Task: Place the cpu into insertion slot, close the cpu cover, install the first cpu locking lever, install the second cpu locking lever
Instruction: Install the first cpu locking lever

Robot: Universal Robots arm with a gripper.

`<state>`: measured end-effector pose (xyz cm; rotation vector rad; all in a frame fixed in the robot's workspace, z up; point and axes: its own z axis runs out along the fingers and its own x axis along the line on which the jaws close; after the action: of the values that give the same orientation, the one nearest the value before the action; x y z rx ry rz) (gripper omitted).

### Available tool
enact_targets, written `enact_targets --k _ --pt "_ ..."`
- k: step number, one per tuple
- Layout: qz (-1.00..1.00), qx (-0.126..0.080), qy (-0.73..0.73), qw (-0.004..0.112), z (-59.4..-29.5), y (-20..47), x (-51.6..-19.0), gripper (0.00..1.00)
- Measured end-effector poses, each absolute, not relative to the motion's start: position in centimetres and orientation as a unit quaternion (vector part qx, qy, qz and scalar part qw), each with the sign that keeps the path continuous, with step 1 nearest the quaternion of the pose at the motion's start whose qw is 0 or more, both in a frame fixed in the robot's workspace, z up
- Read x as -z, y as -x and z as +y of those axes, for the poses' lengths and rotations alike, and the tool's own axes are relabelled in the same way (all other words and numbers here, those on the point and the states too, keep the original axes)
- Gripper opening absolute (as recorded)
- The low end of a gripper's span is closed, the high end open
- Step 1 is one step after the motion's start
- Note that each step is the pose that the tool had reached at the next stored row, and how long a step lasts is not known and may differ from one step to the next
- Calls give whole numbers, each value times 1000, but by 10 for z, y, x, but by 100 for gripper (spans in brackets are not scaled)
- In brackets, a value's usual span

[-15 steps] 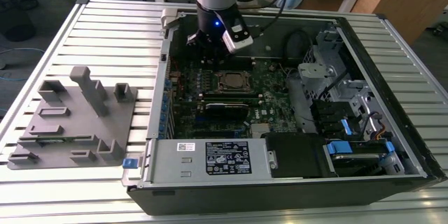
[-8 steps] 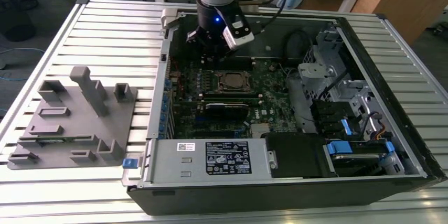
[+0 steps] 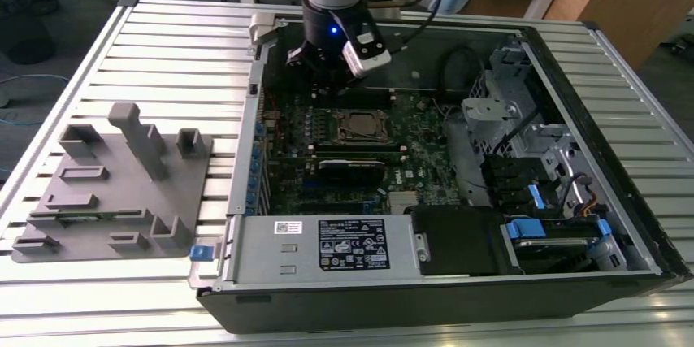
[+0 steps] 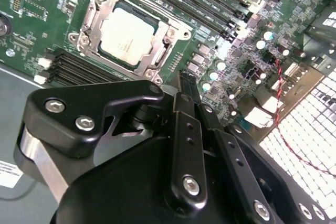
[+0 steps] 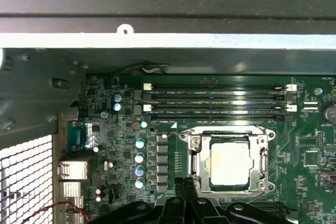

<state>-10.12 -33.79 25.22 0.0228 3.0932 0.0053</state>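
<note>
The tool (image 4: 188, 82), fingers pinched narrow on nothing, hung just short of the socket (image 4: 84, 39), where the chip (image 4: 127, 36) lay seated under the cover plate (image 4: 164, 51). If it came down a little off its mark, I judged the tips could skid onto the green board (image 4: 31, 3) and scrape its small parts.

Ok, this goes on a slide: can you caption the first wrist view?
The cpu lies framed by the cpu cover on the green motherboard, gripper near the cover's edge.
</note>
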Motion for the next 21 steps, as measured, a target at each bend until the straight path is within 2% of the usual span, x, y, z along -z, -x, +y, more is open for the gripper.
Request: enact_targets --k 17,21 --pt "1000 -3 -9 26 -338 117 -252 11" --pt "999 -15 -9 31 -338 123 -252 11"
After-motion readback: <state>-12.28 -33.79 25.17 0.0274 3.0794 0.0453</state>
